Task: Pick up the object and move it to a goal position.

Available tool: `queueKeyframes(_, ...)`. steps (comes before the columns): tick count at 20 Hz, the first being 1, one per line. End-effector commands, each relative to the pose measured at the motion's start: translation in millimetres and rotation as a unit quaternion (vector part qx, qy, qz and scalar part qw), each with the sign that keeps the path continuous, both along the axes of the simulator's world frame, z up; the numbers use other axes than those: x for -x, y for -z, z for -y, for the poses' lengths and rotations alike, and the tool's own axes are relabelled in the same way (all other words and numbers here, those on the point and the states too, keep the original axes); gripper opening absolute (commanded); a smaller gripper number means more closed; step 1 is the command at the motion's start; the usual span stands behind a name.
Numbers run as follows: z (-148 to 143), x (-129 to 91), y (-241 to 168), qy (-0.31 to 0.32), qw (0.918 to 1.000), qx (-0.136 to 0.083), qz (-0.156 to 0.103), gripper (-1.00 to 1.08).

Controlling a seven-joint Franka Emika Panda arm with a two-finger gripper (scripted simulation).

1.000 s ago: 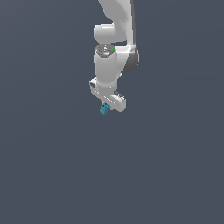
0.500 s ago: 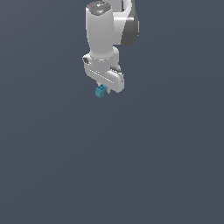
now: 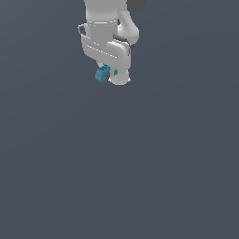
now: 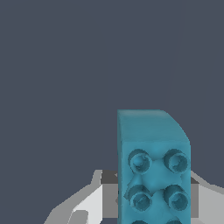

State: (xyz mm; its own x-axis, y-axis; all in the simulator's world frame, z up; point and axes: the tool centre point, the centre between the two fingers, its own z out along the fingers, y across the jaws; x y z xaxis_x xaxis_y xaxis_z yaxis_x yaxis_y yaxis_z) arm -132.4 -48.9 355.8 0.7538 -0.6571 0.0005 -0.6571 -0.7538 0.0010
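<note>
Toy brick held aloft in the jaws

The teal brick (image 3: 103, 73) sits clamped in the white gripper (image 3: 110, 74), its long axis running up and down in the wrist camera's view, studs facing that camera. The arm hangs downward, its upper part cut off; the fingers are mostly hidden.

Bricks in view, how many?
1. The teal brick sits in the end effector, near the top of the exterior view; the wrist view shows the same brick close up. None elsewhere.
</note>
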Motion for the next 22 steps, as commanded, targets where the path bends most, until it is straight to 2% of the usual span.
queueKeyframes(1,3,4,-25,0.000,1.0000,0.000,0.000,-1.00)
queueKeyframes(12,12,13,-100,-0.001,1.0000,-0.001,0.000,-1.00)
queueKeyframes(22,14,14,-118,-0.001,1.0000,-0.001,0.000,-1.00)
